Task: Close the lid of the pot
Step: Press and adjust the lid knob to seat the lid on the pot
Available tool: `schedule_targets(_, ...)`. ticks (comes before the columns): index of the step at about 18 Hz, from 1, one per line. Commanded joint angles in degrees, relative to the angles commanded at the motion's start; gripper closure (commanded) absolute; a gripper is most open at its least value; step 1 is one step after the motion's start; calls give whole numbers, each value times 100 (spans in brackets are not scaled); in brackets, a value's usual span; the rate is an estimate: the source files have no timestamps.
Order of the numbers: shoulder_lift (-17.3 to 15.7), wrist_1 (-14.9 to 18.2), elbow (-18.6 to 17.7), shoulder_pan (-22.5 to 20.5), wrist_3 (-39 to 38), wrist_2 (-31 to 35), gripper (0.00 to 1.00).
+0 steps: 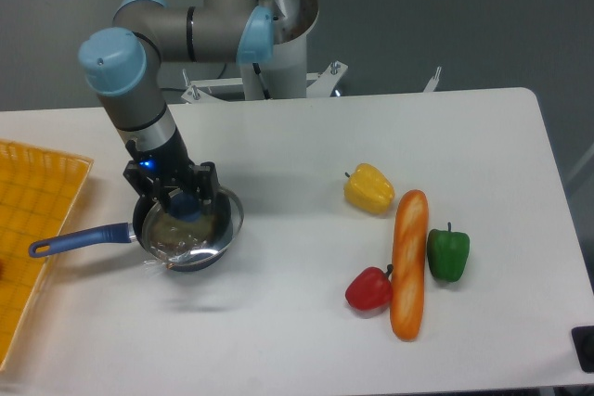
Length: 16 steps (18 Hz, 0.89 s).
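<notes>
The dark pot (146, 226) stands at the left of the table, and its long blue handle (79, 239) points left. The clear glass lid (206, 235) lies over the pot's mouth. It is slightly tilted and shifted to the right, so its metal rim overhangs that side. My gripper (187, 199) points down over the pot. Its black fingers (208, 182) stand on either side of the lid's blue knob (188, 207) and look closed on it.
An orange mesh tray (37, 229) sits at the table's left edge, just beyond the pot handle. At the right lie a yellow pepper (368, 188), a baguette (408, 262), a red pepper (369, 289) and a green pepper (448, 253).
</notes>
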<state>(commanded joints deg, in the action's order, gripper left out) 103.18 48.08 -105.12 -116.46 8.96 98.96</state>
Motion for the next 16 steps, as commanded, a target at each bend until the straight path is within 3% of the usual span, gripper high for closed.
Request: schedule_targets(16,0,9,-97,87,-44,44,38)
